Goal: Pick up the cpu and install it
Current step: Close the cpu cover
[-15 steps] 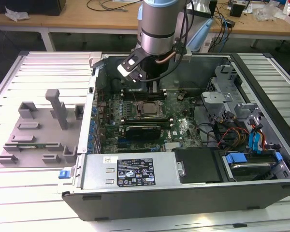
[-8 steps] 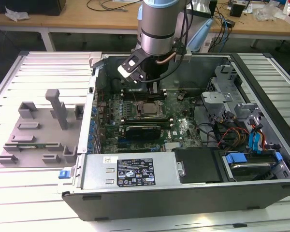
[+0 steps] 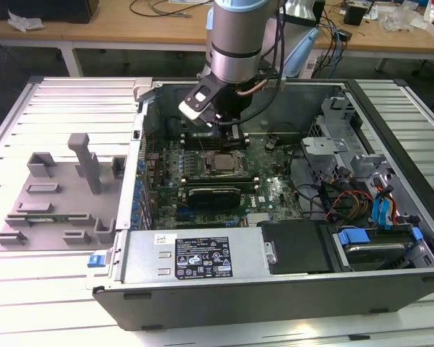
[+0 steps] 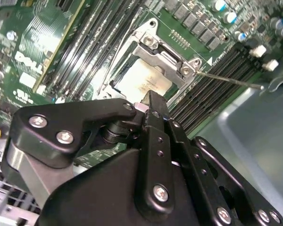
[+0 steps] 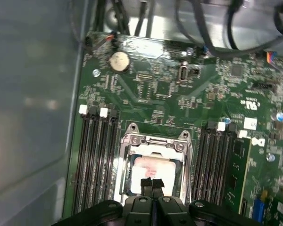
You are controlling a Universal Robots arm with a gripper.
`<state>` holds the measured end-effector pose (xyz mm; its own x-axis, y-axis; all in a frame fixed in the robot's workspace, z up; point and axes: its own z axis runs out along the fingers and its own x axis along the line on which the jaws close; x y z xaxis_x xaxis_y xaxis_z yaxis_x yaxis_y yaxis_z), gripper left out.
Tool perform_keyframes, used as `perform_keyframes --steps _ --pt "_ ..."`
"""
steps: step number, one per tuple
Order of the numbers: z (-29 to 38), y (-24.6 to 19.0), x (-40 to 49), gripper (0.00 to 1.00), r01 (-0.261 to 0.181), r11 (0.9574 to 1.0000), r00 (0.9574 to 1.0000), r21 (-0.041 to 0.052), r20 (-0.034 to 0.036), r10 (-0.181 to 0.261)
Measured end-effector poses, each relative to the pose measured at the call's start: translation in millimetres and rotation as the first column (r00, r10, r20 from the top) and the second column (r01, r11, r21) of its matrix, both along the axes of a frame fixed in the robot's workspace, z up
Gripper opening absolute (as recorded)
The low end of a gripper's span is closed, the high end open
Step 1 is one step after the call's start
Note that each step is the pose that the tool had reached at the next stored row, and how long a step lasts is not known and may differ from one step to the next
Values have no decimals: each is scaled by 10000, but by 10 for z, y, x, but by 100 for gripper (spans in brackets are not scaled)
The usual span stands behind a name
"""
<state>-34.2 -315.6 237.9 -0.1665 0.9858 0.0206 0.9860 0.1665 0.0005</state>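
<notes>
A: Exterior view, entries?
B: Item: the cpu, lying flat inside the socket frame on the motherboard, within the open computer case. Item: the gripper, hanging straight down from the arm, low over the board and close by the socket. Item: grey moulded holder, on the table at the exterior view's left, well apart from the arm.
A: First wrist view?
B: Item: the cpu, silver top up, square within the socket frame. Item: the gripper, tips pressed together over the chip's edge with nothing between them. Contact with the chip cannot be told.
A: Second wrist view?
B: Item: the gripper, tips together, poised by the cpu. The socket frame surrounds it.
A: Task status?
B: Judged: pick-up and placement done, with the chip out of the grip and in the socket. Latching of the frame: not determinable.
</notes>
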Motion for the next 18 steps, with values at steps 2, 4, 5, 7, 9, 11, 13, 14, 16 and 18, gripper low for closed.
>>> perform_keyframes --steps 2,4,5,7,9,11,13,14,16,18 --pt "0 0 0 11 -517 9987 9987 0 0 517" --pt "-1 0 0 11 -1131 9936 9936 0 0 1131" --pt "-1 0 0 11 -1310 9914 9914 0 0 1310" --pt "-1 0 0 11 -2200 9755 9755 0 0 2200" --pt "-1 0 0 11 -2869 9579 9579 0 0 2869" --pt "-2 0 0 11 -3844 9232 9232 0 0 3844" --pt "-3 0 0 11 -4763 8793 8793 0 0 4763" --pt "-4 0 0 11 -5222 8528 8528 0 0 5222" --pt "-4 0 0 11 -5794 8151 8151 0 0 5794" --pt "-4 0 0 11 -6127 7903 7903 0 0 6127"
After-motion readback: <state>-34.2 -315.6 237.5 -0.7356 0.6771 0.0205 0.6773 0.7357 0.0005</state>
